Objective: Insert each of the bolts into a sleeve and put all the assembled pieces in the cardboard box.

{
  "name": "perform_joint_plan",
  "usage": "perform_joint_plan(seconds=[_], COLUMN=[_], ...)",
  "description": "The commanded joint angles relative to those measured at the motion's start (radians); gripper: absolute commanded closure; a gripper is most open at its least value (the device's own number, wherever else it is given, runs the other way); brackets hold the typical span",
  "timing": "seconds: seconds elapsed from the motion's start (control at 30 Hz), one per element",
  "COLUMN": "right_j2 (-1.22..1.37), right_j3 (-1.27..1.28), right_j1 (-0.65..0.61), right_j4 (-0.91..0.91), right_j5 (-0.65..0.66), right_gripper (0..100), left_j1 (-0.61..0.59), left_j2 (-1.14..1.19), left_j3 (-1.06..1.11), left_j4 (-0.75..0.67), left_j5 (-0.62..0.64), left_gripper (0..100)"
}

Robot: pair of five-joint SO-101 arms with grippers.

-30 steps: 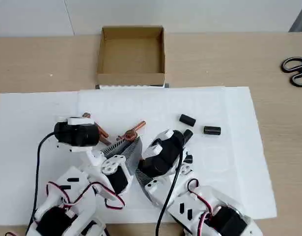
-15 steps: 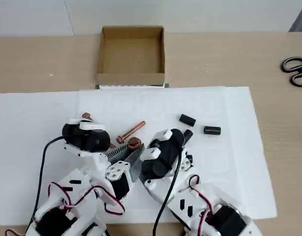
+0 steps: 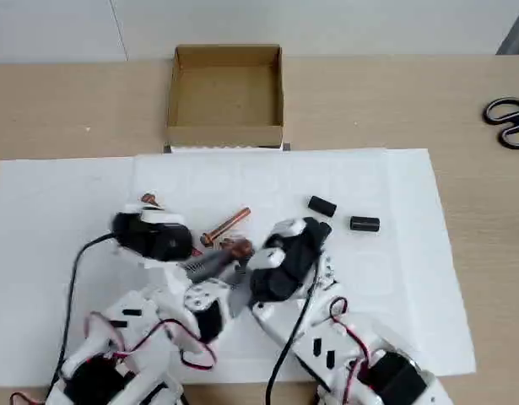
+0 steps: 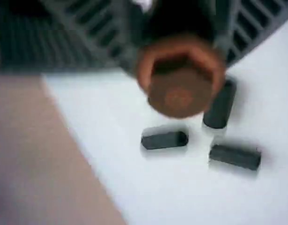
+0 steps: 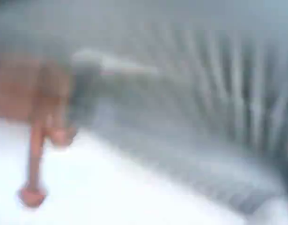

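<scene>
the left claw [image 3: 228, 257] is clamped on a bolt [image 4: 181, 91], holding it just above the sheet [image 3: 73, 194] between the two arms. in the left wrist view its copper head faces the camera. the right claw [image 3: 246, 277] sits close beside it; whether it is apart or together i cannot tell.

a loose bolt [image 3: 225, 226] lies on the sheet just beyond the held one, and a third bolt [image 3: 148, 201] pokes out behind the left arm. three sleeves lie on their sides to the right: a near sleeve [image 3: 323, 229] just beside the right arm, a mid sleeve [image 3: 321, 205] a little beyond it, and a far sleeve [image 3: 364, 224] out to the side. the box [image 3: 225, 133] stands past the sheet's far edge, well apart from both claws, with no assembled piece in it.

the step in hand looks like the first insertion: a bolt is gripped and already at or in a sleeve. the next move likely calls for the bolt to be pushed home and the left claw to let go. the two need to stay on one axis during the push. a small tilt could jam the bolt at the sleeve's mouth.
</scene>
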Motion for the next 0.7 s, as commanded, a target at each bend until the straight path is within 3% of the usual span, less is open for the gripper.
perform_joint_plan(seconds=[0.0, 0.43, 0.67], right_j2=[0.004, 0.005, 0.005], right_j3=[-0.037, -0.005, -0.005], right_j1=[0.013, 0.01, 0.01], right_j4=[-0.039, -0.044, -0.038], right_j5=[0.003, 0.0, 0.0], right_gripper=[99.5, 99.5, 99.5], left_j1=[0.002, -0.005, -0.095], left_j2=[-0.006, -0.008, -0.006], left_j3=[-0.005, -0.044, -0.108], left_j4=[0.026, 0.018, -0.051], left_j5=[-0.006, -0.006, -0.063], left_gripper=[69, 70, 70])
